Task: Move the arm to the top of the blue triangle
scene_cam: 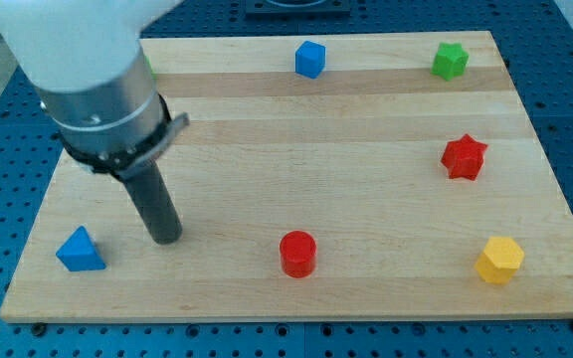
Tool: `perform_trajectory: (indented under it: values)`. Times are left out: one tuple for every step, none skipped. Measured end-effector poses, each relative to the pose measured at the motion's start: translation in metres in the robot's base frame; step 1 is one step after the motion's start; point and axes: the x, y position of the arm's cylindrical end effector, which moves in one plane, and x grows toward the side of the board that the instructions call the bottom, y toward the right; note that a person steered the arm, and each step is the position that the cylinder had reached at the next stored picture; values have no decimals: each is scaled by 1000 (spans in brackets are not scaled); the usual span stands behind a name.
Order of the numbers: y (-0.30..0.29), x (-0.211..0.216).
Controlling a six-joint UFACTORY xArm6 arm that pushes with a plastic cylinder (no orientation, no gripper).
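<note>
The blue triangle [79, 250] lies near the board's bottom left corner. My dark rod comes down from the grey arm at the view's upper left, and my tip [166, 239] rests on the wooden board just right of the blue triangle and slightly above it, apart from it by a small gap.
A red cylinder [297, 254] sits at the bottom middle. A yellow hexagon block [499, 260] is at the bottom right. A red star [464, 157] is at the right, a green block [450, 61] at the top right, and a blue cube [309, 59] at the top middle. The wooden board [296, 149] lies on a blue perforated table.
</note>
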Motion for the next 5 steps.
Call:
perform_trajectory:
  values:
    - [-40, -1]
    - [-78, -6]
    - [-87, -22]
    - [-87, -39]
    - [-91, -19]
